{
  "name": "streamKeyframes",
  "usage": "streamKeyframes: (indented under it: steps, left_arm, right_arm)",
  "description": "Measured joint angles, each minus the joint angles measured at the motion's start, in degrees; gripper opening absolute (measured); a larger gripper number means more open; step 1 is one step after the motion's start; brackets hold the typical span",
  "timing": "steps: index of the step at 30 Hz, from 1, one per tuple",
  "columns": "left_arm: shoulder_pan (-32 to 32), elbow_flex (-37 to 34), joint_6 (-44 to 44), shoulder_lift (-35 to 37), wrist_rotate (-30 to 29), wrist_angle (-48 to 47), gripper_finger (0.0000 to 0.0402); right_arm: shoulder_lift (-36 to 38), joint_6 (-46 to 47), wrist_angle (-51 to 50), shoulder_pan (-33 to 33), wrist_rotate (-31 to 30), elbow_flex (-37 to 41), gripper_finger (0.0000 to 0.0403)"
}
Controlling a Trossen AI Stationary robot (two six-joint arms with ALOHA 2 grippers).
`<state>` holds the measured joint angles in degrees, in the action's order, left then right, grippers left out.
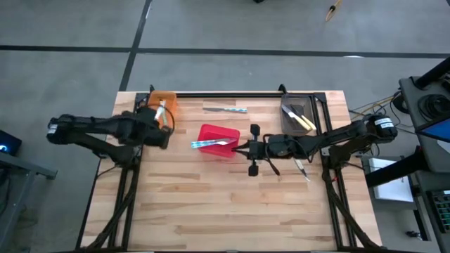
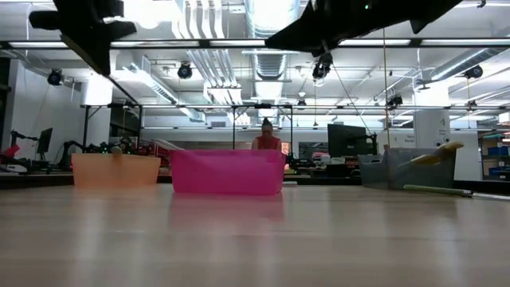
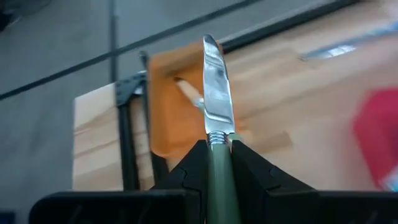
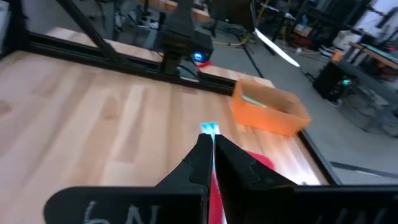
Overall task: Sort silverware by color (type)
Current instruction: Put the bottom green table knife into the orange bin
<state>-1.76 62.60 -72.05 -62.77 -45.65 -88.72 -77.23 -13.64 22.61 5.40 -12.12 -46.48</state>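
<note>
The left claw (image 3: 219, 155) hangs just beside the orange plastic bin (image 1: 162, 104) at the back left corner of the wooden bench (image 1: 225, 204), clamped on the green handle of a table knife (image 3: 214, 106) whose silver blade points at that bin. A pale-handled utensil (image 1: 162, 109) already lies inside it. The right claw (image 4: 208, 149) hangs near the right rim of the red plastic bin (image 1: 219, 140) in the middle of the bench, its fingers pressed together on nothing, well above a light-blue-handled utensil (image 1: 211, 143) that lies across the bin. Behind the red bin, a second blue-handled utensil (image 1: 226, 109) lies loose on the wood near the black back rail. The grey bin (image 1: 299, 114) at the back right holds yellow-handled pieces (image 1: 304, 121), and one slim utensil (image 1: 302, 169) rests on the bench near the right arm.

From table height only the three bins show in a row, with a yellow handle poking over the grey one's wall and a person in red far off in the room beyond. Both wrist cameras show the knife's blade clearly; the right wrist camera shows the orange bin from the far side, with the left arm above it
</note>
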Motion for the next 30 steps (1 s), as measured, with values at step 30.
streamKeyframes:
  steps: [30]
  left_arm:
    - [29.3,-6.1,-4.7,-12.2,5.3,19.7,0.0032]
  right_arm:
    - [4.8,-8.4,-12.9,-15.9,3.7,0.2,0.0009]
